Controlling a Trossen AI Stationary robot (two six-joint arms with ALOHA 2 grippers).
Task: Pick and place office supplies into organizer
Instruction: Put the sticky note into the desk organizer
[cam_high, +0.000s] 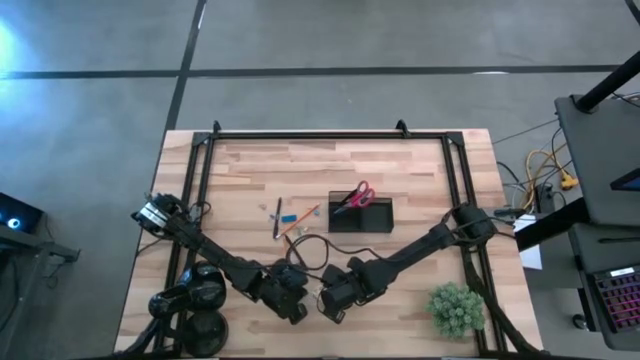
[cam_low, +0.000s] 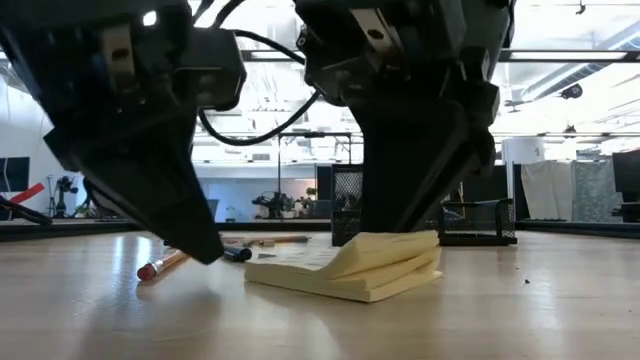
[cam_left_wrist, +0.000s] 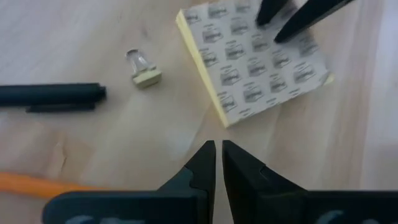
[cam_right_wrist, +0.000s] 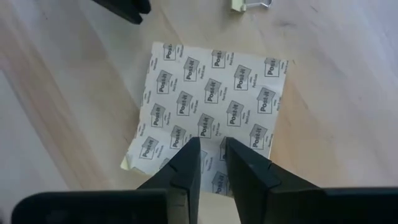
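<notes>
Looming at the front of the low view, two dark pincers come down from above onto the wooden counter (cam_high: 400, 170), one per arm. From overhead they sit side by side at lower centre of the frame: left pincer (cam_high: 297, 312) with its fingers pressed together on nothing, tips on bare wood just short of the pad's corner; right pincer (cam_right_wrist: 211, 144) narrowed over the pad, fingertips on its printed backing sheet, though a firm grip cannot be told.

One organizer (cam_high: 361, 215), a dark box, stands near the middle of the frame, well apart from both pincers, with one pair of red-handled scissors (cam_high: 353, 196) sticking out of it.

One green spiky ball (cam_high: 456, 307) sits at lower right.

One yellow note pad (cam_low: 355, 268) lies face down under the right pincer, one edge curled up.

Two dark pens (cam_left_wrist: 53, 94), two orange pencils (cam_low: 163, 265) and one small clip (cam_left_wrist: 143, 67) lie close by; a tiny blue piece (cam_high: 290, 216) lies left of the organizer.
</notes>
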